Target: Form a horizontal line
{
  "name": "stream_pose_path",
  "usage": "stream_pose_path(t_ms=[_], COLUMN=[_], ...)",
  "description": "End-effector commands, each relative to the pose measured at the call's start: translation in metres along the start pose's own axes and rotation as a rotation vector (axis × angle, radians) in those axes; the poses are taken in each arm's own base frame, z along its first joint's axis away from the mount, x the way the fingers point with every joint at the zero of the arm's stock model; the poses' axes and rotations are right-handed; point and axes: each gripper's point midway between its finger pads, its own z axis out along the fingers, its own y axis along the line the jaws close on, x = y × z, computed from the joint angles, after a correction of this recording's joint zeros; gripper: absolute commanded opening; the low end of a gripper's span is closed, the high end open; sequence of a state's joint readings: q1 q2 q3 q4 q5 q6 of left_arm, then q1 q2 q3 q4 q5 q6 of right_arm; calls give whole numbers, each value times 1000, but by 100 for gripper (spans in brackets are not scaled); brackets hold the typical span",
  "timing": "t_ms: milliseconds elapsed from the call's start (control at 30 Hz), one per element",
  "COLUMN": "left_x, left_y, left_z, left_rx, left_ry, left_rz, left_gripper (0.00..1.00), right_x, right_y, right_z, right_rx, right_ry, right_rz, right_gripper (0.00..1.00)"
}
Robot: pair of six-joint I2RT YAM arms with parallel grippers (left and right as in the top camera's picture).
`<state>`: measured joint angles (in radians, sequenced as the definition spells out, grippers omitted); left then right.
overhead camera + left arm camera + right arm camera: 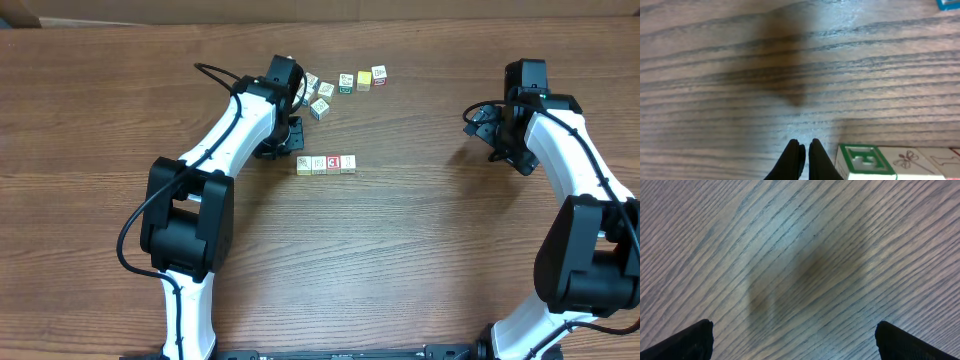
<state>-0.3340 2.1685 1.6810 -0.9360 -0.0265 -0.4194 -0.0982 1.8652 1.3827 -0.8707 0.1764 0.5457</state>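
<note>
Horizontal line (326, 164): four cubes, faces touching, running parallel to the near edge of the desk (430, 240), about mid-desk. Loose cubes (343, 84) lie well apart toward the far edge; judged to be spare stock.

Left pincer (806, 146): closed on nothing, tips low, just beside the row's green-lettered end cube (863, 161). Cannot tell whether they touch. Judged: shut tips make a narrow pusher for squaring that end, not a grasp.

Right pincer (792, 332): wide open and empty, over bare wood toward the right edge, parked clear of the work.

Row looks straight; task judged near done.
</note>
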Motion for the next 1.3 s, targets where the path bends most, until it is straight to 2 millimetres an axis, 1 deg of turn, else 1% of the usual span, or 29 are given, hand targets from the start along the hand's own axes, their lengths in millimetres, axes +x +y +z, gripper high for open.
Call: stream_pose_path(t_ms=[0, 167, 300, 500, 1267], left_x=[14, 17, 23, 20, 18], left_y=[-3, -3, -13, -19, -20], left_z=[11, 13, 13, 13, 13], left_rx=[11, 23, 57, 70, 73], left_ry=[38, 49, 67, 49, 42], left_rz=[40, 38, 48, 57, 56], left_gripper=[4, 4, 4, 4, 4], right_x=[-10, -10, -10, -10, -10], right_y=[1, 1, 1, 1, 1], right_z=[-10, -10, -10, -10, -10], right_rx=[-9, -9, -9, -9, -9], right_ry=[-38, -38, -38, -38, -38], right_rz=[4, 4, 4, 4, 4], right_gripper=[100, 100, 100, 100, 100])
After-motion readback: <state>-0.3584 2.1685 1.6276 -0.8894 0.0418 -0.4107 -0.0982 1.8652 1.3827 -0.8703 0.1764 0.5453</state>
